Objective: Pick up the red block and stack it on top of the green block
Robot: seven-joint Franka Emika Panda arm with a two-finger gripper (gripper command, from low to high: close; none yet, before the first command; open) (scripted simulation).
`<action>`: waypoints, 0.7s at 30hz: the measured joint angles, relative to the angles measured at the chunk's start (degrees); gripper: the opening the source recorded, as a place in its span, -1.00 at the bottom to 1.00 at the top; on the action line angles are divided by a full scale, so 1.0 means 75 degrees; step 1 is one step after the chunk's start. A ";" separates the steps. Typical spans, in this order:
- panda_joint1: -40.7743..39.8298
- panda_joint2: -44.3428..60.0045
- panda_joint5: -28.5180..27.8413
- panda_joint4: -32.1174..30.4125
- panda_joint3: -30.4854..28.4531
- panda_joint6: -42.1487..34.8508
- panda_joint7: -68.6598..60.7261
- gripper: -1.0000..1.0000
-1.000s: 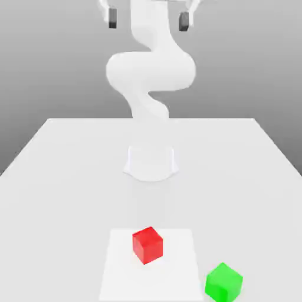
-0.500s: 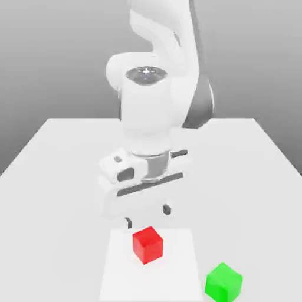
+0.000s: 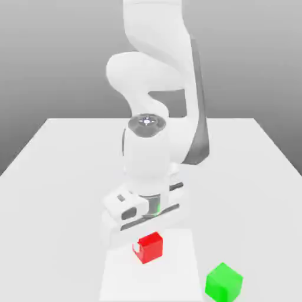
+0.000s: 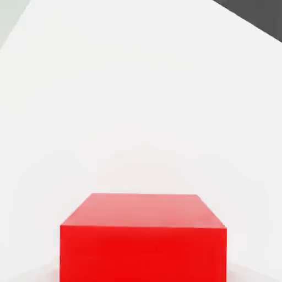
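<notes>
The red block (image 3: 152, 248) sits on a pale square mat (image 3: 177, 271) near the table's front, and it looms large and close in the hand view (image 4: 143, 237). My gripper (image 3: 147, 240) has come straight down over it, the white hand (image 3: 141, 209) hanging just above the block's top and hiding its far edge. The green block (image 3: 223, 282) rests on the table beside the mat's corner, toward the exterior view's right, a short way from the red block and untouched.
The white table (image 3: 53, 177) stretches wide on both sides of the arm. The arm's base and bent links (image 3: 156, 76) rise behind the hand at the table's middle.
The arm swung down from high above the table until the hand dropped onto the red block. Both blocks have stayed where they were.
</notes>
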 joint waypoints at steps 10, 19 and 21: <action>0.0959 -0.0473 -0.0418 0.1441 0.0438 -0.1910 0.1328 -1.00; 0.1547 0.1203 -0.0478 0.2701 0.0758 -0.1495 0.2137 1.00; 0.1547 0.1203 -0.0478 0.2701 0.0759 -0.1496 0.2137 1.00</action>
